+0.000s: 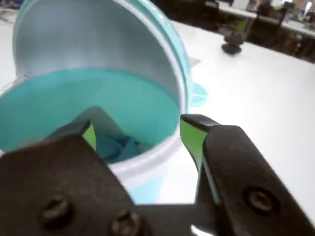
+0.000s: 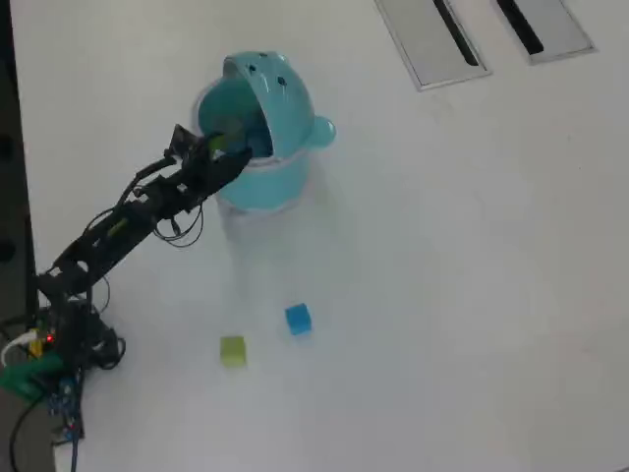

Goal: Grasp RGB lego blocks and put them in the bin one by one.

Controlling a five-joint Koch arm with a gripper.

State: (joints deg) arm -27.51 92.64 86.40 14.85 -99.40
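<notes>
Green-padded gripper (image 1: 138, 132) hangs with jaws apart and empty over the bin (image 2: 257, 177); retreating carelessly could knock its raised lid (image 2: 270, 93) or tip it.

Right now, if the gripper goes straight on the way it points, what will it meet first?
Probably the inside of the bin: the open gripper hangs over its rim, pointing nearly level into the mouth. Depth is unclear, but the inner wall would likely come first.

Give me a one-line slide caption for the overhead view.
Arm's open gripper over the open bin, with yellowish-green block and blue block waiting on the table.
</notes>
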